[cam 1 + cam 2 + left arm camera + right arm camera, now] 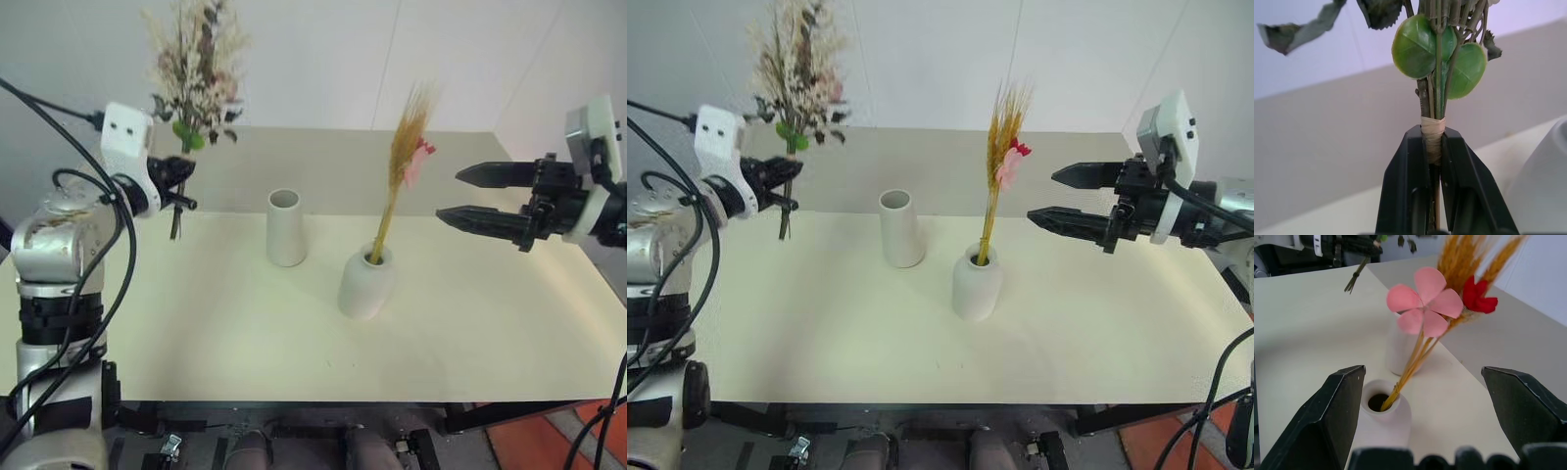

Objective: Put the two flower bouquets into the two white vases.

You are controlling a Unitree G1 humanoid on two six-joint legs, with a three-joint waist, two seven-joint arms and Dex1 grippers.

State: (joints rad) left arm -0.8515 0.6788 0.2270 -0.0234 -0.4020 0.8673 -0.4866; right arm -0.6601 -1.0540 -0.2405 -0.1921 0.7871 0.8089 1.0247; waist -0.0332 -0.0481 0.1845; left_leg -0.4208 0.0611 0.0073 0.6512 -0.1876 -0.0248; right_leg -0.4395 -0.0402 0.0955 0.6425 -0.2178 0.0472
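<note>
Golden plume [404, 166] already leans in the rounder matte vase [365, 282], nearest. Behind it, the tapered vase [286, 227] stands empty. Farther left, the left gripper [176, 186] pinches the bushy bouquet [199, 69] by its bound stems; next, lower those in. The right gripper [470, 196] hangs wide.

Your two head views look forward and down over the counter [294, 343]. Each wrist view looks close along its own tool; both share the taller vase.
</note>
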